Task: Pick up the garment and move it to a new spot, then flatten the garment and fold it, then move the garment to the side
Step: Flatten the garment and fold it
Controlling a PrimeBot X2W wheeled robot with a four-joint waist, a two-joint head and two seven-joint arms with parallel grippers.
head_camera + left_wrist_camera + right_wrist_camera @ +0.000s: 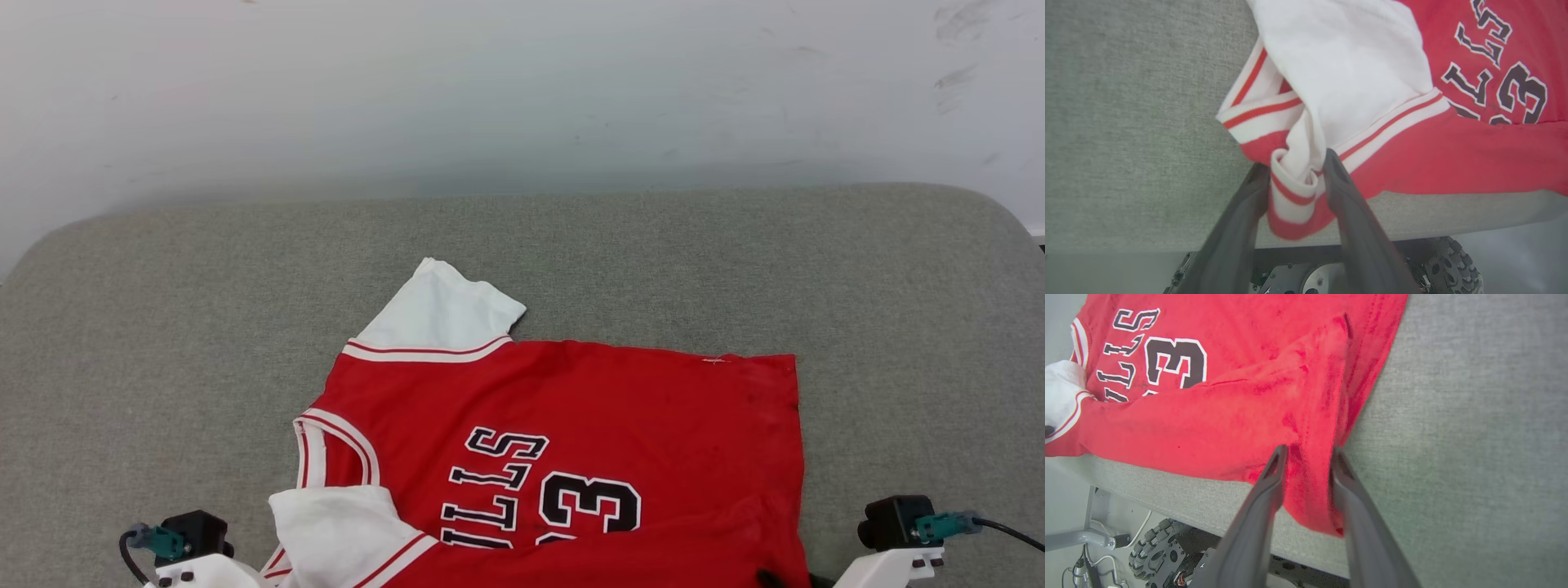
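Lying number-side up at the middle of the worktop's [163, 327] near edge, the garment [571, 408] has its neck toward the left edge and its hem toward the right. One white sleeve points to the far edge, the other is folded over the chest, and the closest side stops just short of the near edge. The left pincer [1296, 165] stands spread around the bunched striped cuff there. The right pincer [1308, 451] stands spread too, with the red hem corner hanging between its fingers.
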